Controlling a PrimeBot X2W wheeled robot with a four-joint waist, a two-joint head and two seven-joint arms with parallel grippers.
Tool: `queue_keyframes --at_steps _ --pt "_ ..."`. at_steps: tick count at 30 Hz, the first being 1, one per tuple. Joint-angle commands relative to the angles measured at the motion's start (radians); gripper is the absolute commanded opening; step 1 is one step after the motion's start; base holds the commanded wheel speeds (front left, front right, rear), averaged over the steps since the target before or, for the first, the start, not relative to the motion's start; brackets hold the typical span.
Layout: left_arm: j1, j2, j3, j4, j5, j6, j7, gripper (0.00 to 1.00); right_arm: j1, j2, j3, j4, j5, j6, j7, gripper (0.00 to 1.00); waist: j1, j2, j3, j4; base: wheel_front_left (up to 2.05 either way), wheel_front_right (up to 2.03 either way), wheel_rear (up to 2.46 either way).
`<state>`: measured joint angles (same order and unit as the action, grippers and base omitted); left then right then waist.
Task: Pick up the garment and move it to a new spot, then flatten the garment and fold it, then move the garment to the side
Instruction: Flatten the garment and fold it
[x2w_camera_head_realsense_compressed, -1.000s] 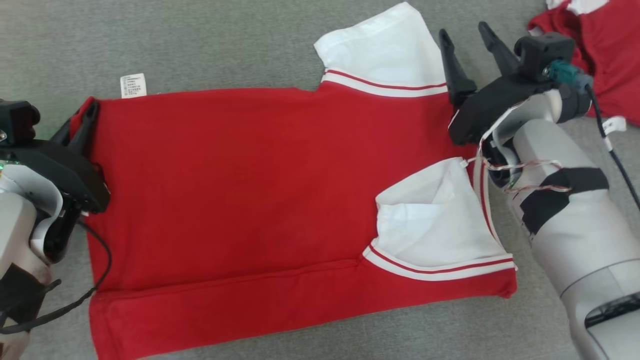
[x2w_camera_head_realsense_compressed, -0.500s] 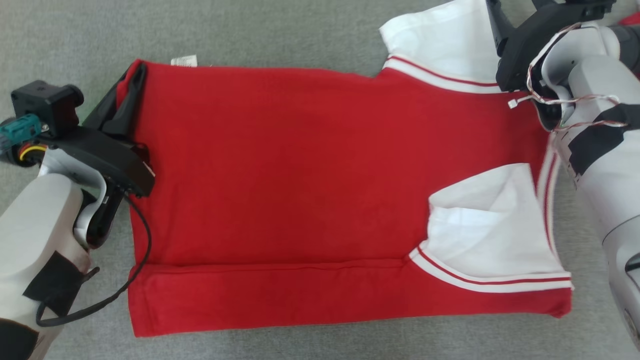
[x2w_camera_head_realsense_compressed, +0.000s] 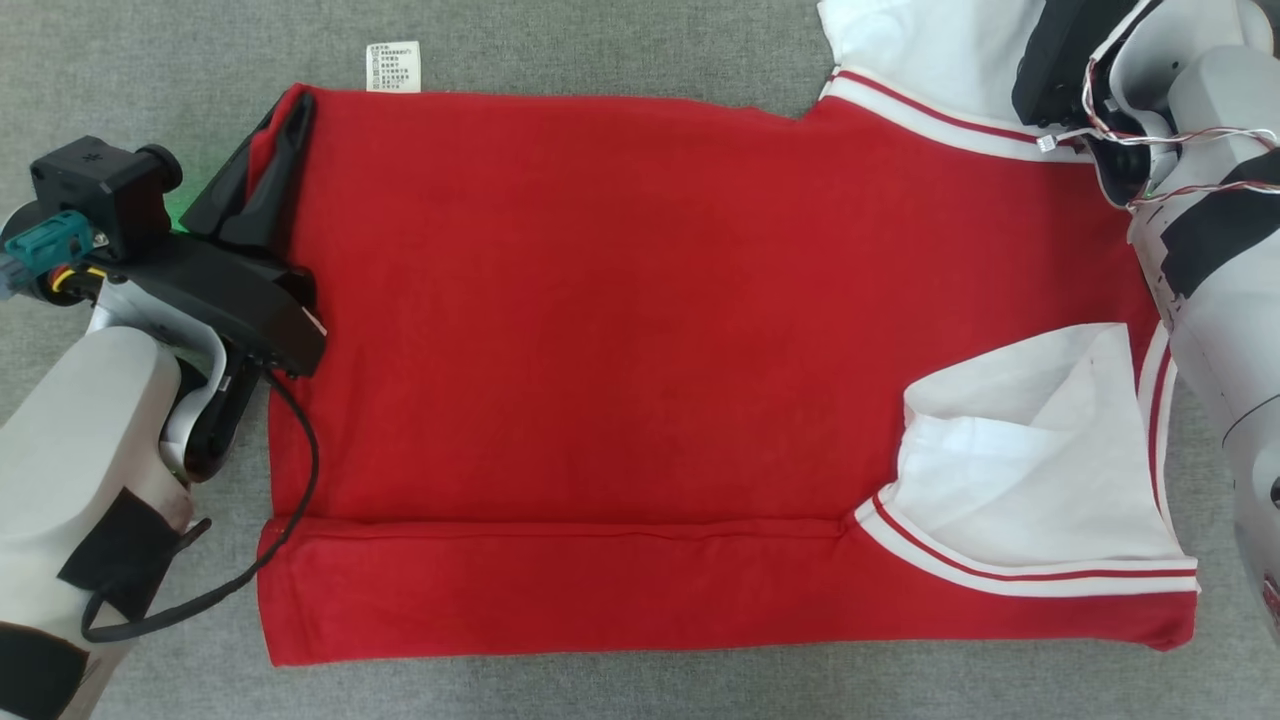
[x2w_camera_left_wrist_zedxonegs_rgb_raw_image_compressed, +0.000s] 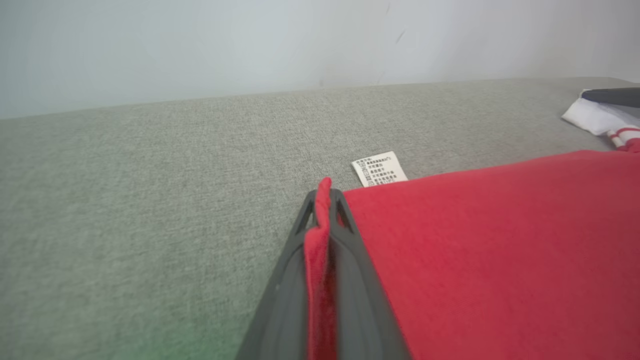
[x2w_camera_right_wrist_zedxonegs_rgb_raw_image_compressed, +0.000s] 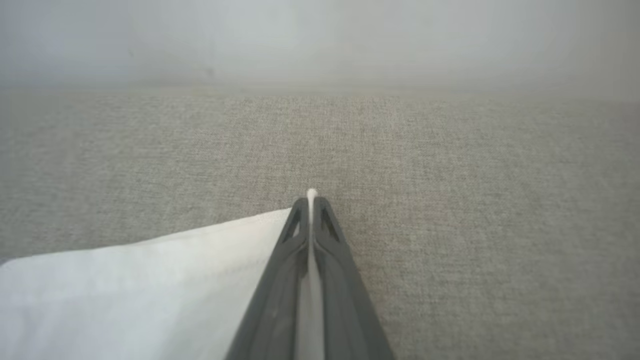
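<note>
- Nearest me, the red garment (x2w_camera_head_realsense_compressed: 620, 330) lies spread flat on the grey cloth surface (x2w_camera_head_realsense_compressed: 600, 30), with its near edge turned over into a long folded band (x2w_camera_head_realsense_compressed: 560, 580).
- At the near right, one white sleeve (x2w_camera_head_realsense_compressed: 1030, 470) with red-and-white trim is folded in onto the red body, creased and partly open.
- On the left side, the pale left forearm (x2w_camera_head_realsense_compressed: 80, 430) reaches in, a black cable (x2w_camera_head_realsense_compressed: 290, 480) looping from it across the hem.
- The left gripper (x2w_camera_left_wrist_zedxonegs_rgb_raw_image_compressed: 325, 192) sits at the far-left corner, its two dark fingers pressed together with a ridge of red hem pinched between them.
- Just beyond that corner, a white care label (x2w_camera_head_realsense_compressed: 393, 67) lies flat on the grey cloth, touching the garment's far edge.
- At the far right, the other white sleeve (x2w_camera_head_realsense_compressed: 920, 45) sticks out past the body.
- The right gripper (x2w_camera_right_wrist_zedxonegs_rgb_raw_image_compressed: 311, 200) pinches the edge of that sleeve, fingers closed tight with a sliver of white between the tips.
- A pale wall (x2w_camera_left_wrist_zedxonegs_rgb_raw_image_compressed: 250, 45) stands behind the surface.
</note>
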<state>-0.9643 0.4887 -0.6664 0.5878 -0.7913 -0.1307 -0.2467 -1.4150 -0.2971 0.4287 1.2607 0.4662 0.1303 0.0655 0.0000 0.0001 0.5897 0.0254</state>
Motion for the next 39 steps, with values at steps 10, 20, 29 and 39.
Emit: queue_keyframes --at_steps 10,20,29,39 --pt "0.043 0.021 0.015 0.047 -0.011 0.003 -0.014 0.00 0.026 0.009 0.041 -0.020 -0.038 0.000 -0.203 0.00 0.0000 -0.0001 -0.085 -0.055 0.00 0.00 0.00" --pt "0.095 0.041 0.025 0.046 -0.016 0.004 -0.017 0.00 0.185 -0.003 0.128 -0.214 0.064 0.000 -0.309 0.00 0.0000 -0.0001 -0.131 -0.097 0.00 0.00 0.00" --pt "0.201 0.059 0.049 0.020 -0.008 0.006 -0.019 0.00 0.521 -0.131 0.156 -0.584 0.252 0.000 -0.330 0.00 0.0000 -0.0001 -0.208 -0.115 0.00 0.00 0.00" --pt "0.354 0.050 0.117 -0.061 0.038 0.024 -0.019 0.00 0.880 -0.183 0.055 -0.890 0.317 0.000 -0.331 0.00 0.0000 -0.0001 -0.270 -0.124 0.00 0.00 0.00"
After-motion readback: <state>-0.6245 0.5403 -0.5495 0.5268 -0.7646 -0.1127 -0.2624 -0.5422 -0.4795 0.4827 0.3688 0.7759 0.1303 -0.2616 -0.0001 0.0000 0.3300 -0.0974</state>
